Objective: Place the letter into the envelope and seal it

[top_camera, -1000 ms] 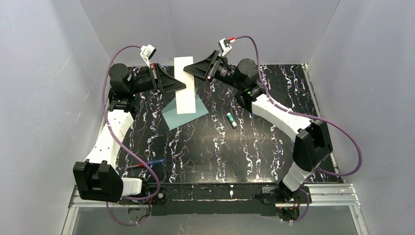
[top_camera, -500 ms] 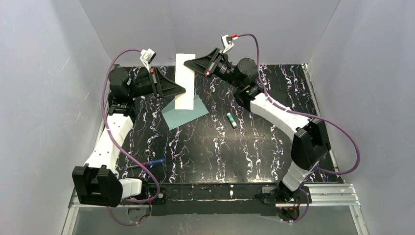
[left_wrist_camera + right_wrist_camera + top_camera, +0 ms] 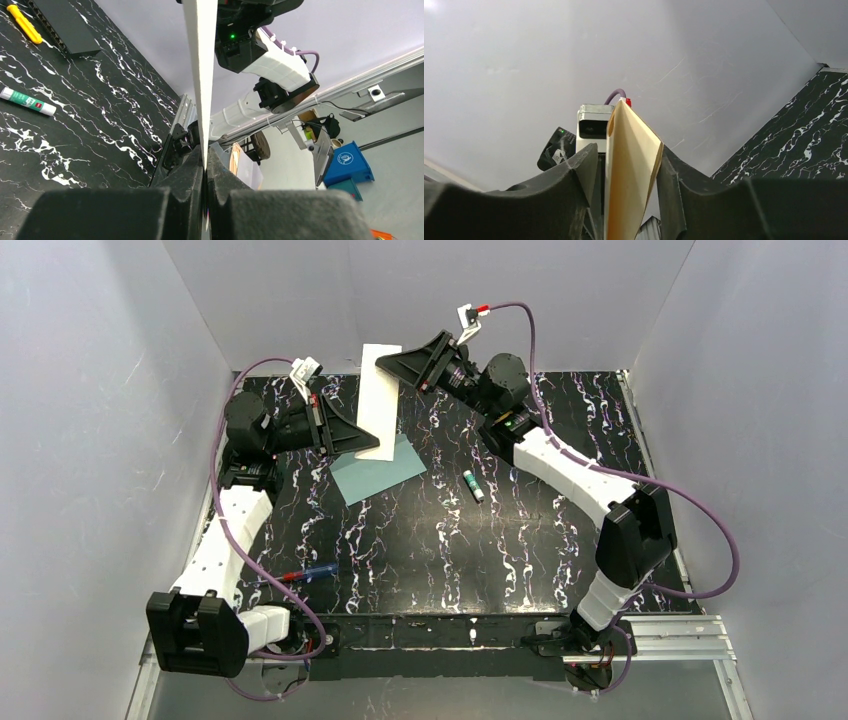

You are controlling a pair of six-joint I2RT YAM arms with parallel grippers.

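Found the left gripper (image 3: 205, 162) pinched fully shut on the lower edge of the letter (image 3: 200, 50), with no gap visible between the two dark fingers and the thin sheet rising edge-on out of them. Saw the right gripper (image 3: 629, 150) up at the sheet's top end with its jaws standing partly apart. Noted the tan paper running slantwise through that gap — close against the inner face of one finger, well clear of a firm pinch. Could not tell whether that paper actually pressed on either finger.

Moving outward, saw from the overhead camera the letter held off the table (image 3: 450, 540), steeply upright and leaning a little, stretched between the two grippers at the far middle of the work surface. Found the envelope (image 3: 375, 477) lying flat on the black marbled top just below and in front of the sheet's lower end, turned at an angle. Could not make out whether the sheet's bottom edge touched it, nor how the flap lay.

Spotted a small green-and-white glue stick (image 3: 474, 485) to the right of the envelope, apart from it. Noticed a blue-and-red pen (image 3: 305, 574) near the left arm — well away from both papers.
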